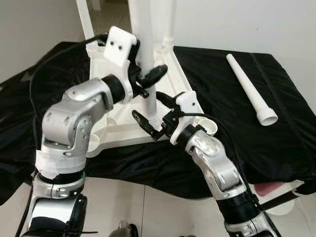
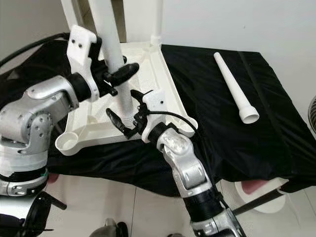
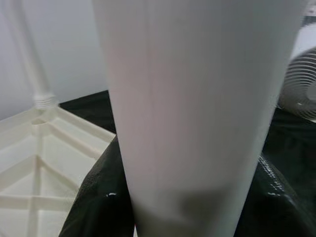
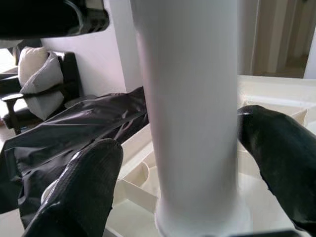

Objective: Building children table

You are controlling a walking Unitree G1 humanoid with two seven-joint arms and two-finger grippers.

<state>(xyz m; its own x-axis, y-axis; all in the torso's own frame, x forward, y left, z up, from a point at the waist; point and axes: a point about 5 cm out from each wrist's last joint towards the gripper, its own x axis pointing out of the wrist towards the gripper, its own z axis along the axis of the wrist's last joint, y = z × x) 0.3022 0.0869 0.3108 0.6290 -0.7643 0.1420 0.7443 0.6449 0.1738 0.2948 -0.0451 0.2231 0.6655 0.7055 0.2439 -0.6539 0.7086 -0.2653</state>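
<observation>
Right now the upright leg [image 1: 146, 64] is held above the overturned tabletop [image 1: 170, 66], its long axis vertical. My left gripper [image 1: 148, 79] pinches it partway up; my right gripper [image 1: 157, 114], fingers spread, straddles its base without touching. A spare leg [image 1: 249, 89] lies well right of it.

Between the near corners: an upright white table leg [image 1: 147, 74] was held above the upturned white tabletop [image 1: 170, 74], blocking the way.
Around that leg: the left gripper [image 1: 146, 78] clasped it higher up; the right gripper [image 1: 154, 116] straddled its base, fingers [image 4: 84, 187] apart.
Far corner: another upright leg [image 2: 157, 22] stood.
Right side: open black cloth [image 1: 296, 133], crossed by one loose leg [image 1: 251, 90].
</observation>
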